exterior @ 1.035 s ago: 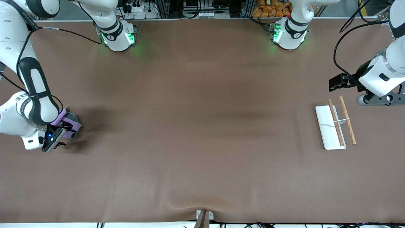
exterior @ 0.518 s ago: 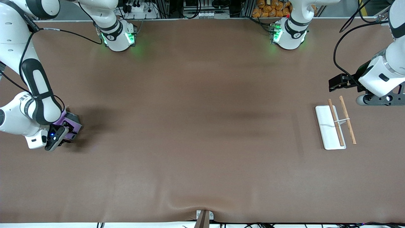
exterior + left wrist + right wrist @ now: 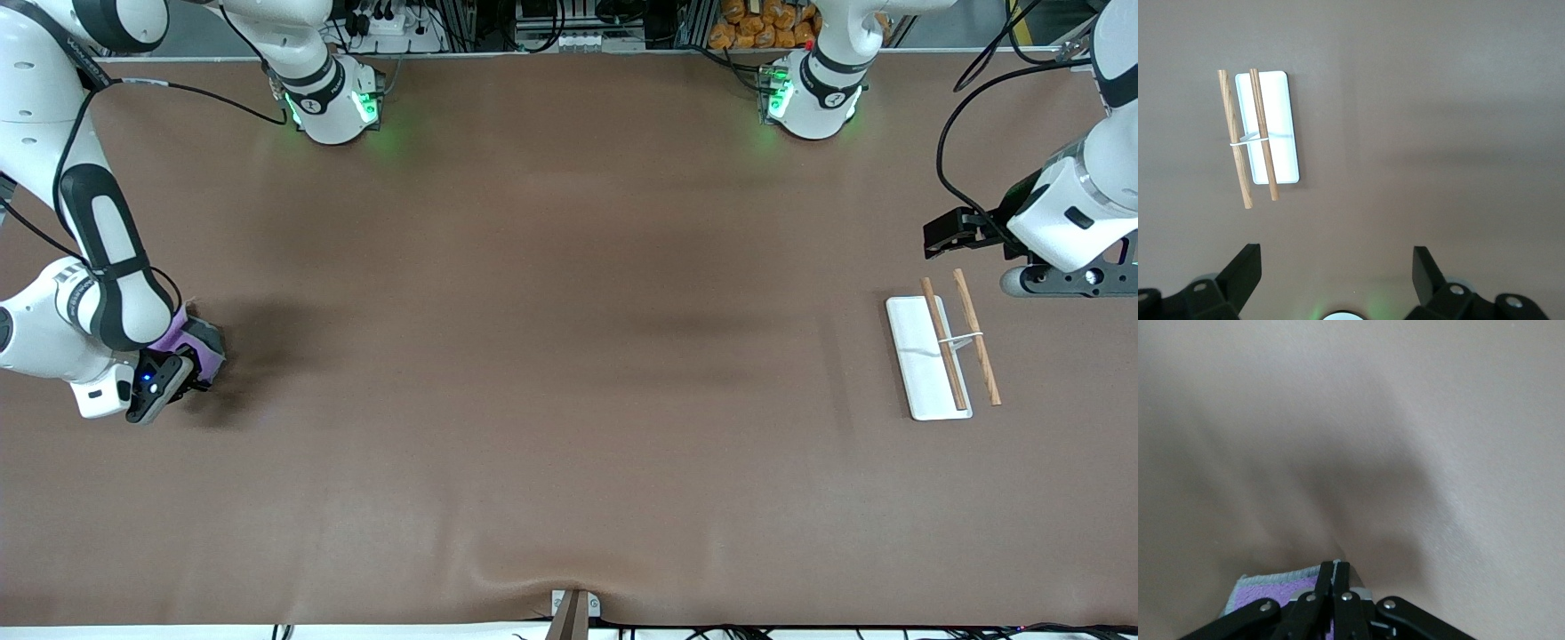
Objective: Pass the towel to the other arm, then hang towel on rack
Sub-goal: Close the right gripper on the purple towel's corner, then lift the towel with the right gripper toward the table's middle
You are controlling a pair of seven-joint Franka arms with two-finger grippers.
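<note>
Table (image 3: 569,356): brown cloth cover, wrinkled at the edge nearest the front camera; cables and equipment along the base edge.

Towel (image 3: 191,342): purple with grey edging, at the right arm's end, pinched at its border by the right gripper (image 3: 182,366), fingers pressed together; right wrist view shows the grey hem (image 3: 1271,579) at nine o'clock from the fingertips.

Rack (image 3: 929,356): white base, two wooden rods, at the left arm's end.

Left gripper (image 3: 1337,270): waits above, fingers spread wide, rack at eleven o'clock in its wrist view.
</note>
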